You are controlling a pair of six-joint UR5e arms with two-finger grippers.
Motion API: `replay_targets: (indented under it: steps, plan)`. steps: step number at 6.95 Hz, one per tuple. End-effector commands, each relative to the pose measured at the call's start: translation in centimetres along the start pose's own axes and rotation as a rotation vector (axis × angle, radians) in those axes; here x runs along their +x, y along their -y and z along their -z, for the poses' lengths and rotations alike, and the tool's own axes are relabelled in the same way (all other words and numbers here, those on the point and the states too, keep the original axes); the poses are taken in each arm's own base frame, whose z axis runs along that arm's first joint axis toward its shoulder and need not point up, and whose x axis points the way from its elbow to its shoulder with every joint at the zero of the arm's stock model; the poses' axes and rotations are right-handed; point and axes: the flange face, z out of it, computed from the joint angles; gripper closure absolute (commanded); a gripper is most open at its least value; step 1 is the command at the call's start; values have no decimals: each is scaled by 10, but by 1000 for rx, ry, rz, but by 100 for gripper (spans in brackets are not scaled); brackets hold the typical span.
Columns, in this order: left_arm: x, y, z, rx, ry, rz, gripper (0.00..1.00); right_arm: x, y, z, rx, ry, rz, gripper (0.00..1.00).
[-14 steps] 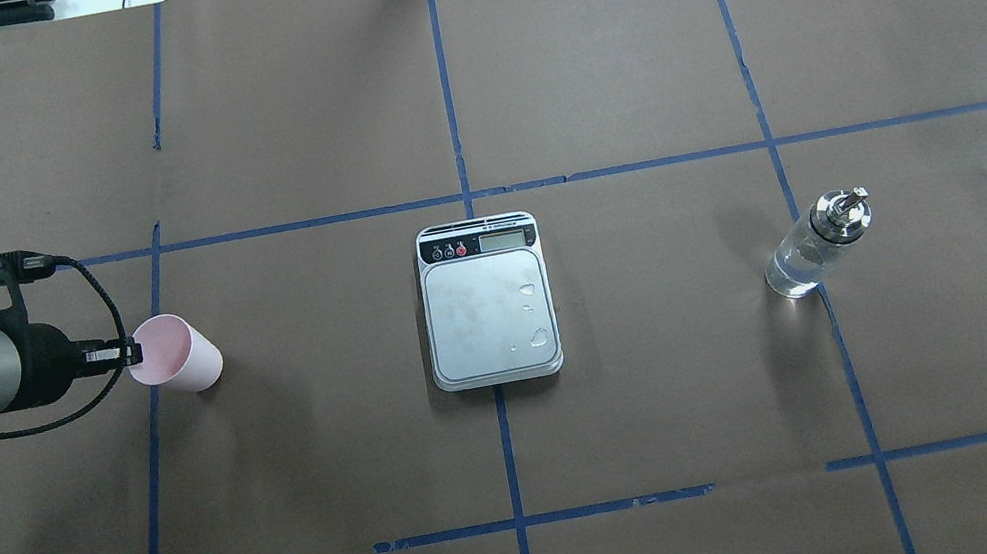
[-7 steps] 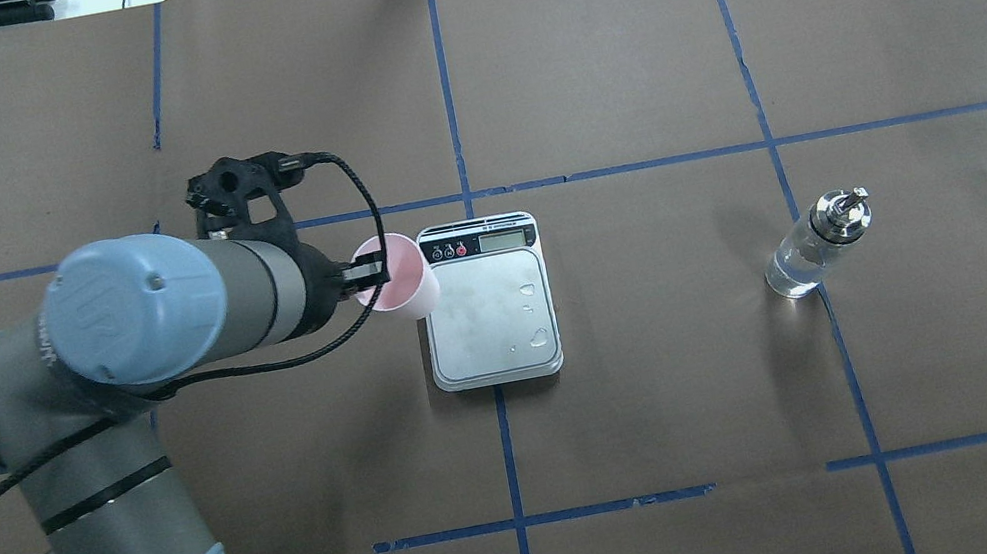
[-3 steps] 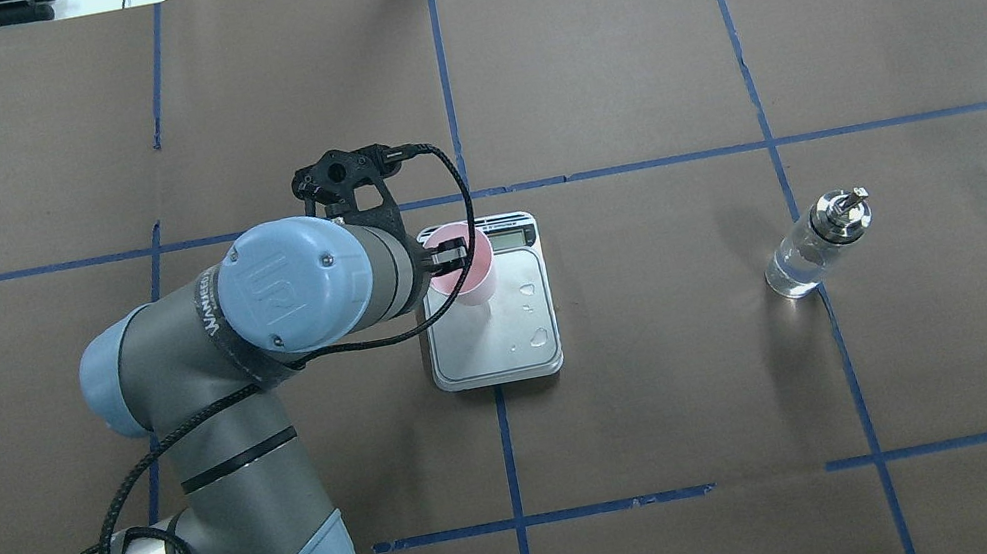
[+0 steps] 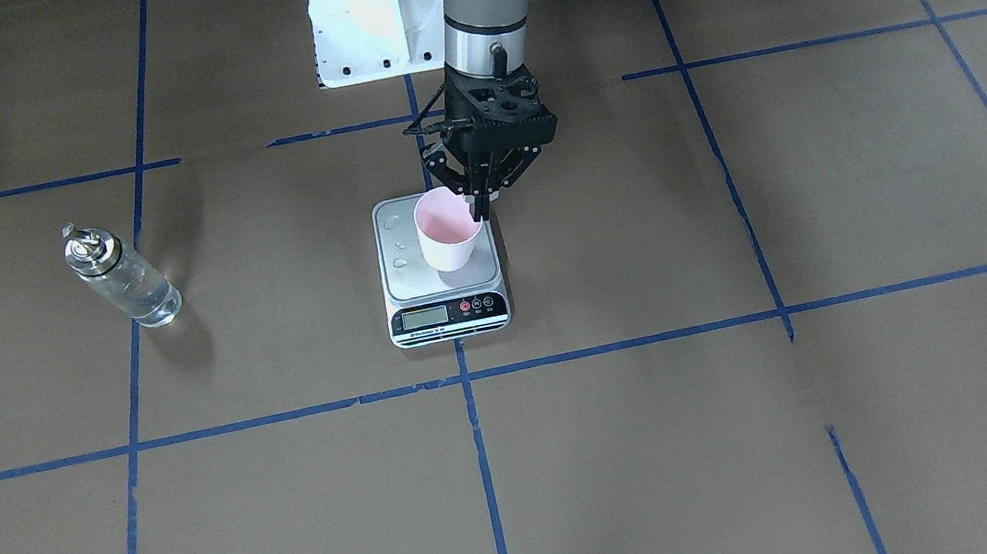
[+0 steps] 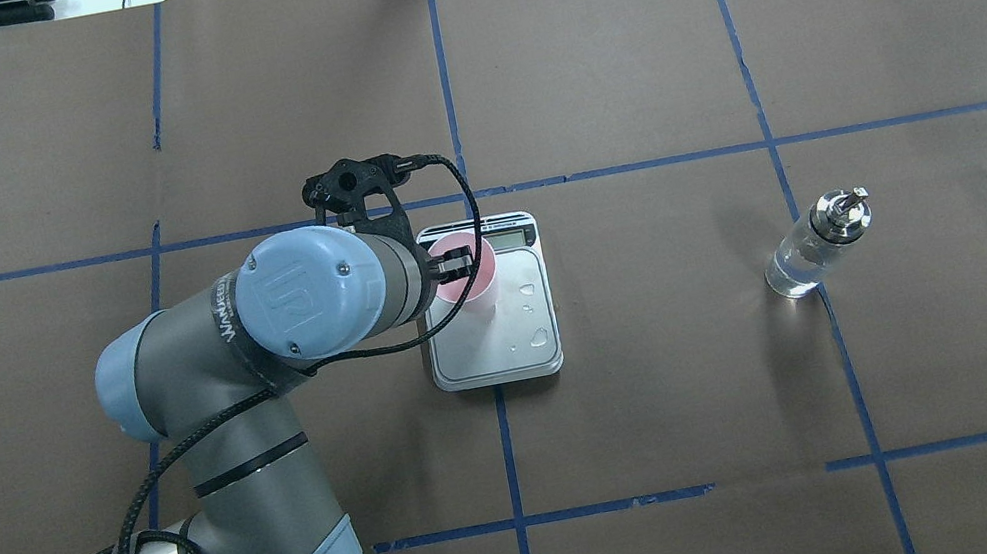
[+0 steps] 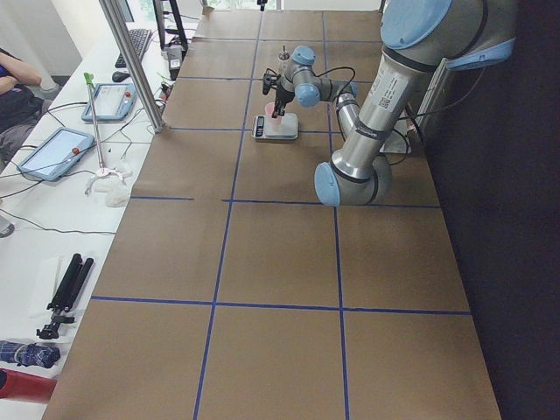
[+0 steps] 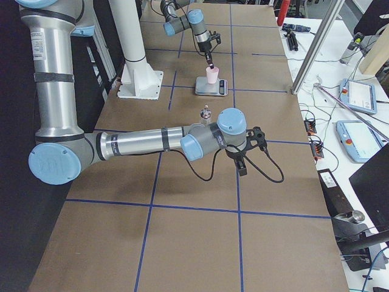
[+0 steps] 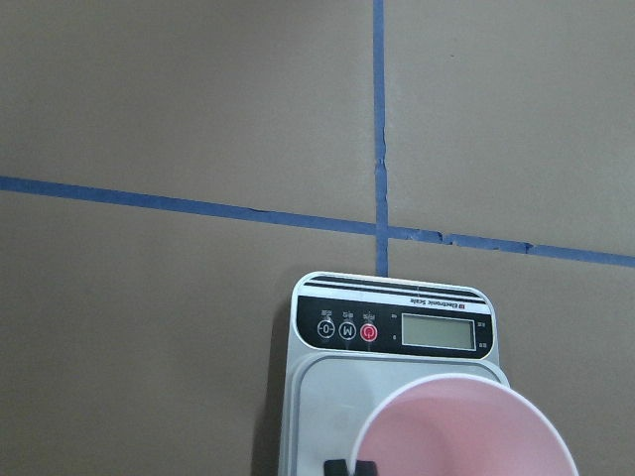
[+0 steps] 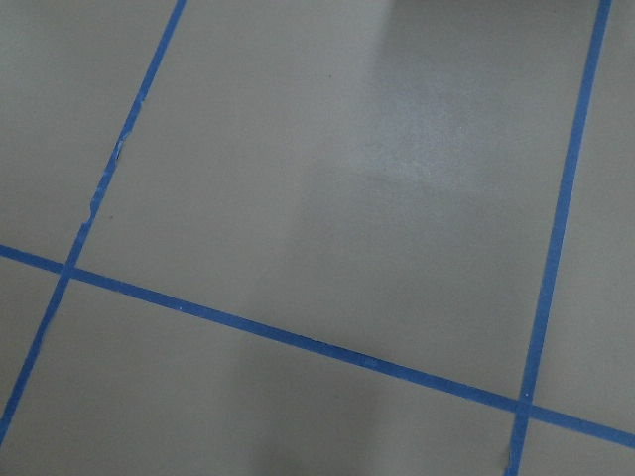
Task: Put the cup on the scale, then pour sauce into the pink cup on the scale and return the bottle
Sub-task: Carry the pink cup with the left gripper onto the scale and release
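Note:
The pink cup (image 4: 449, 236) stands upright on the scale (image 4: 408, 277), near the platform's middle. My left gripper (image 4: 478, 205) comes down from above, shut on the cup's rim on the robot's side, one finger inside. In the overhead view the cup (image 5: 471, 273) sits on the scale (image 5: 505, 344) just below its display, with the left gripper (image 5: 451, 267) at its left rim. The left wrist view shows the cup (image 8: 466, 431) over the scale (image 8: 437, 330). The bottle (image 5: 818, 245) with clear sauce stands alone far right. My right gripper (image 7: 243, 163) hangs over bare table; I cannot tell its state.
A few water drops lie on the scale platform (image 5: 540, 338). The white robot base plate (image 4: 368, 25) is on my side of the scale. Blue tape lines cross the brown paper. Tablets and cables (image 7: 358, 97) lie beyond the table's far edge.
My left arm carried the cup from the table's left side rightwards onto the scale. In the last moment it shifted slightly and lowered. The bottle has not moved.

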Motion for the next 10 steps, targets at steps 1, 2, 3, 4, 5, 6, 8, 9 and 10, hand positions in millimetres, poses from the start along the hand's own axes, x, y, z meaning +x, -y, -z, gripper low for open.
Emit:
replay_targets:
  steps: [1, 2, 3, 4, 5, 6, 8, 9, 10]
  plan:
    - [10, -4, -4, -7, -2, -9, 94, 0, 0, 0, 0, 0, -1, 0]
    - [11, -4, -8, -9, 5, -9, 82, 0, 0, 0, 1, 0, 0, 0]
    - [11, -3, -8, -9, 5, -8, 64, 1, -2, 0, -1, 0, -2, 0]
    - [11, -4, -8, -10, 5, -9, 52, 1, -2, -1, -3, 0, -2, 0]
    - [11, -3, -8, -10, 5, -8, 32, 1, -2, 0, -2, -1, -3, 0]
    - [11, -3, -2, -11, -8, -9, 2, 1, -2, 0, -1, 0, -2, 0]
    - [13, 2, 38, -19, -52, -109, 0, -5, -1, 3, 5, 6, 8, 0]
    - [0, 21, 76, -36, -46, -161, 0, -15, -3, 8, 2, 63, 13, 0]
    - [-34, 35, 115, -66, -44, -242, 0, -26, -1, 15, 9, 100, 4, 0]
